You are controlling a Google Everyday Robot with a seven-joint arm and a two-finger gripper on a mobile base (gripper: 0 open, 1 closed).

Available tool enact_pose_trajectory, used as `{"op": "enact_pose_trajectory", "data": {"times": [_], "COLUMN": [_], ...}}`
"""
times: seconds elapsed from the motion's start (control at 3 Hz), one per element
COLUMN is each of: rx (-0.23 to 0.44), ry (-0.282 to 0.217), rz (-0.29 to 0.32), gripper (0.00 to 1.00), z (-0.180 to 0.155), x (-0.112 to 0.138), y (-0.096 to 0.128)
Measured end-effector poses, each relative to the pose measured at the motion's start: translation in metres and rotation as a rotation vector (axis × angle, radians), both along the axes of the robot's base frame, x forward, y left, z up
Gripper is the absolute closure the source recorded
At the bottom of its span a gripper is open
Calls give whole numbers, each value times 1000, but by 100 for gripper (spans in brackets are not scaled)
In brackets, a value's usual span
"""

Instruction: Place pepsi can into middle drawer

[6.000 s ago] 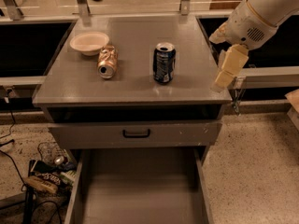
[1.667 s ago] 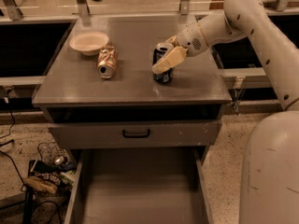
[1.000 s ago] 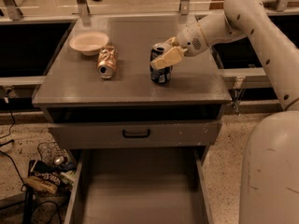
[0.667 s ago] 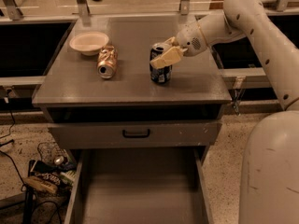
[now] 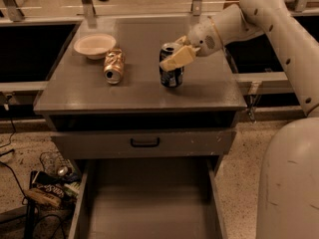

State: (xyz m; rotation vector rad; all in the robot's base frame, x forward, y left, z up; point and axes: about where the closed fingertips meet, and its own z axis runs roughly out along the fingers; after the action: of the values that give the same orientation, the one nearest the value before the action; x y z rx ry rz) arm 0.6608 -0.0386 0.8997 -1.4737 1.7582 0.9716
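The pepsi can [image 5: 172, 76], dark blue with a silver top, stands upright on the grey cabinet top [image 5: 139, 91], right of centre. My gripper [image 5: 170, 58] reaches in from the right and is shut around the can's upper half; one tan finger [image 5: 178, 59] lies across its front and the other is hidden behind it. The middle drawer [image 5: 149, 208] is pulled out below, its flat grey floor bare between thin side walls.
A copper-gold can [image 5: 113, 66] lies on its side left of the pepsi can, next to a white bowl [image 5: 94, 45]. A closed drawer front with a black handle [image 5: 144, 142] sits above the open drawer. Cables and clutter [image 5: 47, 185] lie on the floor at left.
My gripper has come in from the right edge of the cabinet top and closed on the pepsi can. In the last second it has begun to move.
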Motion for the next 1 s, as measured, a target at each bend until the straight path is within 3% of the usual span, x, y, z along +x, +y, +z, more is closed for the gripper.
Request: {"op": "enact_pose_trajectory", "data": {"times": [0.67,1.0], "rx": [-2,4], "ry": [2,-48], "rz": [-42,-110], "gripper": [100,100], "z": [59,85], "x": [-48,-90], "y": [-18,-43]}}
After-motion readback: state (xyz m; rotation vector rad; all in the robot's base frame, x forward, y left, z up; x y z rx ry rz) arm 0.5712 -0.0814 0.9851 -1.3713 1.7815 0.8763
